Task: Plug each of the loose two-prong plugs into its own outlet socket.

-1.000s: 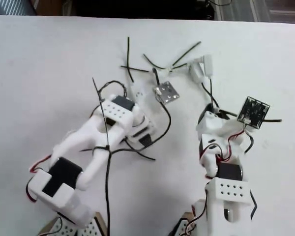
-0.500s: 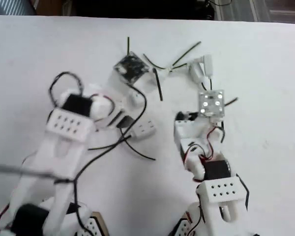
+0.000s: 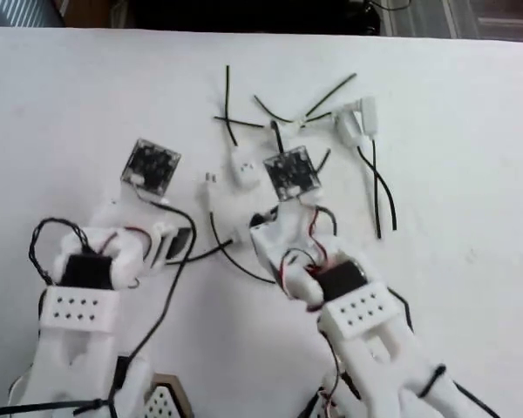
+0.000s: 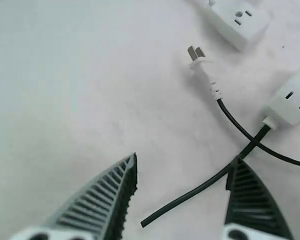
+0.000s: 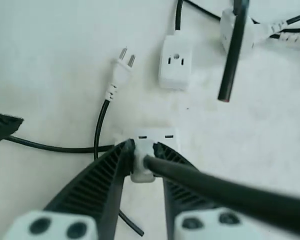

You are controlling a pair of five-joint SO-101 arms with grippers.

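Over the last half second the left arm (image 3: 78, 305) has drawn back from the upper middle of the table to the lower left of the high view. The right arm (image 3: 357, 313) has swung leftward to the centre.

We see the left gripper (image 4: 185, 165) with its two ribbed dark fingers (image 4: 110, 200) spread wide apart and holding nothing. The loose end of a thin black cable (image 4: 190, 197) lies on the white table (image 3: 61, 104) between them.

Right of it, near the middle of the high view, the small white two-prong plug (image 5: 120, 70) lies flat and unplugged, prongs bare, its black lead curving toward the bottom of the frame. Just right of the plug, and apart from it, we find a white square three-hole outlet socket (image 5: 176, 62).

Below that one, the right gripper (image 5: 142, 150) is clamped on a white plug over a white two-slot outlet socket (image 5: 155, 136), one finger pressed to each side, the socket resting on the table.

In the upper right of the high view another white socket block (image 3: 353, 122) lies among crossing black cables, well apart from both grippers.
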